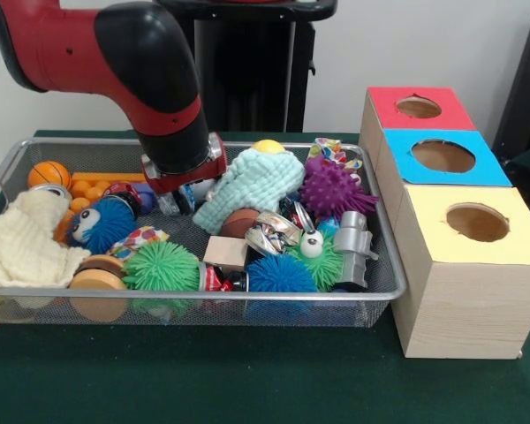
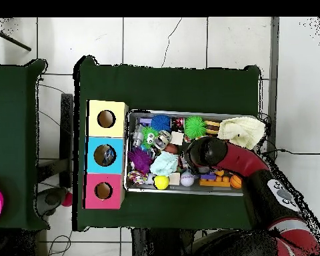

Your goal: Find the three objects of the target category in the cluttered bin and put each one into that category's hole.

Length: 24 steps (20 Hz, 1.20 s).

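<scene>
Gripper [image 1: 178, 196] low in bin [image 1: 274, 297] | fingers hidden (grip unreadable) among toys

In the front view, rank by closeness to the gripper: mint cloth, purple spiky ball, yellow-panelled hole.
1. Mint green knitted cloth, just right of the gripper.
2. Purple spiky rubber ball, farther right in the bin.
3. Round yellow-panelled hole, outside, far right.

So the bin [image 1: 384, 287] sits on the counter [image 1: 247, 380] with the three-hole box [image 1: 459, 291] right beside it; toys fill the bin, and the arm [image 1: 172, 132] reaches down among them.
</scene>
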### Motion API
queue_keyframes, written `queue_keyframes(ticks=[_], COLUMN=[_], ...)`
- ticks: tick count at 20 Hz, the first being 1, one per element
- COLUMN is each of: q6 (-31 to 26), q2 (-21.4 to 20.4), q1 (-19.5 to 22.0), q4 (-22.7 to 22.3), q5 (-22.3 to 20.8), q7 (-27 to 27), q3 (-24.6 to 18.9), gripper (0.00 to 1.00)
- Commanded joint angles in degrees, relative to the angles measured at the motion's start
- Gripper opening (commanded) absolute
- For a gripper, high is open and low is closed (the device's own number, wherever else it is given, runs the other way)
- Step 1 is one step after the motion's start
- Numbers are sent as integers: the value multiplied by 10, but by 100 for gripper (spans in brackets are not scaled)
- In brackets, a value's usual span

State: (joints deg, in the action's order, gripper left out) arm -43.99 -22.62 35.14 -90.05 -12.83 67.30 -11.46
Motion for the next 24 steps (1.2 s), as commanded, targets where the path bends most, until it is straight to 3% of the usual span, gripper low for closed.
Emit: queue_keyframes(ticks=[1, 6, 9, 18, 24], q6=[-54, -72, -77, -116, -112], q2=[1, -7, 9, -10, -28], q1=[-13, -19, -10, -27, -32], q4=[-9, 10, 29, 91, 118], q5=[-27, -61, -102, -195, -264], q7=[-3, -61, -155, -157, -197], q3=[-22, -33, -75, -52, -50], gripper=[100, 100, 100, 100, 100])
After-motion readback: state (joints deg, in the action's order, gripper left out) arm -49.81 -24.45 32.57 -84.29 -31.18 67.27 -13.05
